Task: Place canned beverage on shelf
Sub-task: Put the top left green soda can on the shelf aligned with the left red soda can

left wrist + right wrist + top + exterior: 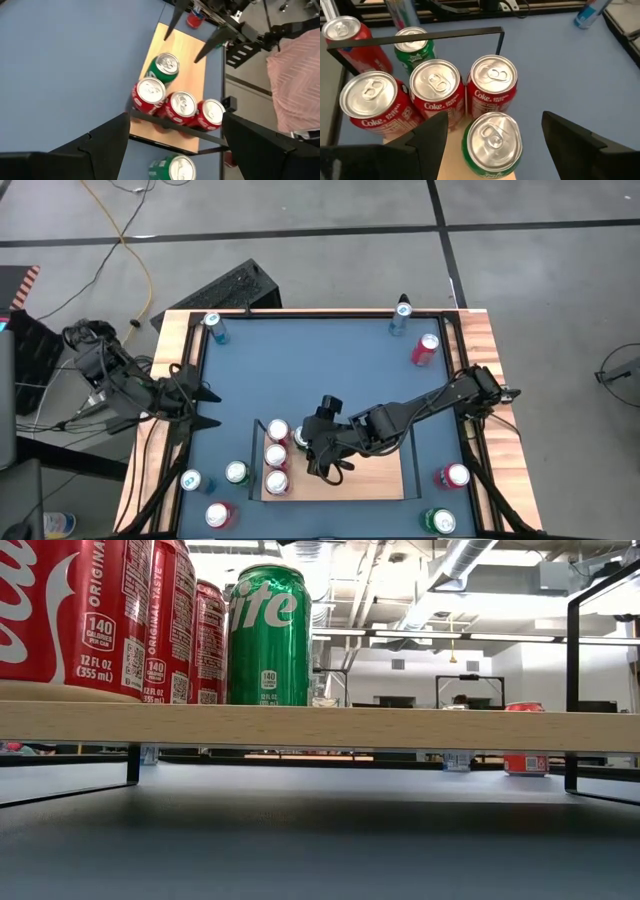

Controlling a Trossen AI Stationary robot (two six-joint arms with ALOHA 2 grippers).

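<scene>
High view: one shelf (pixel 370 475), a light-wood board with thin black end rails, lies near the front edge of the blue table (pixel 320 360). Stock on it: three red cola cans (pixel 276 456) in a row along its left end, plus one green can (pixel 300 442) standing upright just beside that row. Right gripper (pixel 322 468) hovers above the green can with its fingers spread wide, one to each side of the can in the right wrist view, holding nothing. Left gripper (pixel 212 408) waits over the table's left edge, likewise wide and empty, well apart from the shelf. Loose stock off the shelf: a green can (pixel 236 473) just left of the shelf rail, a red can (pixel 218 515) and a silver-topped can (pixel 191 480) at the front left, a red can (pixel 455 476) and a green can (pixel 440 522) at the front right, a red can (pixel 425 348) and two blue bottles or cans at the rear corners. Handling, judged: these are standard aluminium beverage cans, rigid if full and then moderately heavy, thin-walled and liable to dent if empty; painted sides are smooth and may slip. Best hold is across the cylinder at mid-height, fingers square to the wall, can kept upright. Neighbours on the shelf stand nearly touching, so a careless move risks toppling the row.
</scene>
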